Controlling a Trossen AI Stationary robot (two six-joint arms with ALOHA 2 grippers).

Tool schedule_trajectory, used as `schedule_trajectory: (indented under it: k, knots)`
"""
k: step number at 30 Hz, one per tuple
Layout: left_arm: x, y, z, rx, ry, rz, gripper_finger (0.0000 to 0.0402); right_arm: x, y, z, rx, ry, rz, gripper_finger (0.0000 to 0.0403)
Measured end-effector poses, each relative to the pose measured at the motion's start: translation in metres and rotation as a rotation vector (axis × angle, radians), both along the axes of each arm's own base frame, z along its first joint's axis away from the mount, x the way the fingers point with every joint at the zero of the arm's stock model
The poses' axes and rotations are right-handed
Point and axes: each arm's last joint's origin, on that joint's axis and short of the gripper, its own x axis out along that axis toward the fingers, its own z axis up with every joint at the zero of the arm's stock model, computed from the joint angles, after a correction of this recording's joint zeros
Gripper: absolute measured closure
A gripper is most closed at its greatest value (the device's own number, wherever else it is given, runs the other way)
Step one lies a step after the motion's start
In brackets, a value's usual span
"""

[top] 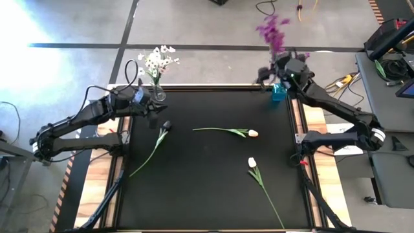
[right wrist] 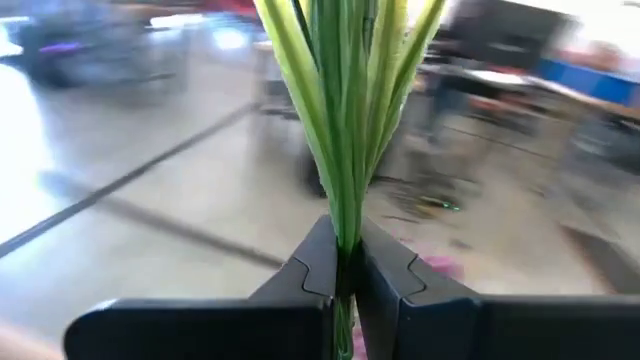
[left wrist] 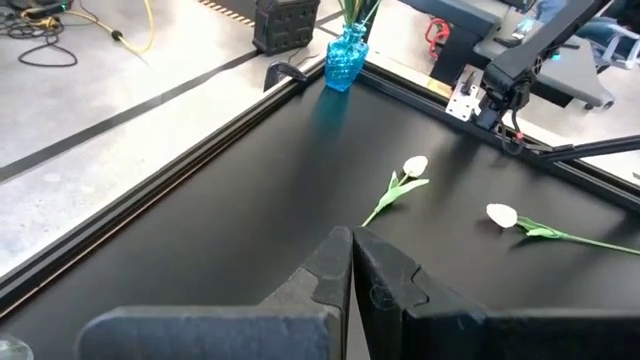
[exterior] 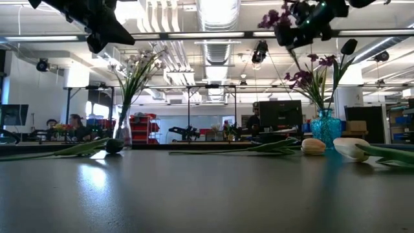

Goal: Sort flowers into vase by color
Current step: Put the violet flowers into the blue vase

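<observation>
My right gripper point(top: 277, 70) is shut on a magenta-purple flower spray point(top: 272, 31) above the blue vase point(top: 279, 91) at the table's far right corner. That vase holds purple sprays and a dark tulip bud point(exterior: 349, 46). My left gripper point(top: 154, 111) hangs shut and empty beside the clear vase point(top: 158, 94), which holds white flowers point(top: 158, 59). Three flowers lie flat on the black mat: a dark tulip point(top: 166, 124) at the left and two cream tulips point(top: 253, 133) point(top: 251, 162). My right gripper pinches the spray's bunch of green stems and leaves point(right wrist: 346, 235) between its two fingers, well below the blossoms. The fingers are about level and lie across the upright stems, which carry on below them. Whether the lower end is inside the blue vase, I cannot tell.
The mat's middle and near part hold only the three lying flowers and their long stems point(top: 272, 204). Both vases stand at the far edge. Cables and a black box point(left wrist: 285, 22) lie on the floor beyond the table; people sit far off in the room.
</observation>
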Motion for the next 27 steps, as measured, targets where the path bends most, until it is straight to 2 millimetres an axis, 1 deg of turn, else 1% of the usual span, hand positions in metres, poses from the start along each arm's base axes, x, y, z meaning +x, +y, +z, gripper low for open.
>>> schedule_trajectory:
  k: [1, 3, 6, 9, 15, 24, 27]
  knots:
    - [-0.001, 0.000, 0.000, 0.005, -0.001, -0.001, 0.0402, -0.001, 0.002, -0.006, 0.014, 0.013, 0.043, 0.0391]
    - [-0.002, -0.001, 0.001, 0.014, -0.002, -0.005, 0.0402, -0.004, 0.005, -0.020, 0.041, 0.033, 0.051, 0.0391]
    - [-0.002, 0.000, 0.001, 0.021, 0.002, -0.005, 0.0402, -0.009, 0.007, -0.036, 0.018, 0.050, -0.032, 0.0391]
    - [-0.002, 0.000, 0.001, 0.024, 0.009, -0.005, 0.0402, -0.011, 0.006, -0.051, -0.028, 0.060, -0.090, 0.0391]
    - [-0.002, 0.000, 0.001, 0.028, 0.011, -0.006, 0.0402, -0.013, 0.004, -0.074, -0.068, 0.087, -0.143, 0.0391]
    - [-0.002, 0.000, 0.001, 0.019, 0.007, -0.001, 0.0402, -0.015, 0.002, -0.068, -0.126, 0.144, -0.147, 0.0391]
    - [-0.002, 0.000, 0.001, 0.019, 0.007, -0.001, 0.0402, -0.018, 0.000, -0.070, -0.121, 0.161, -0.163, 0.0391]
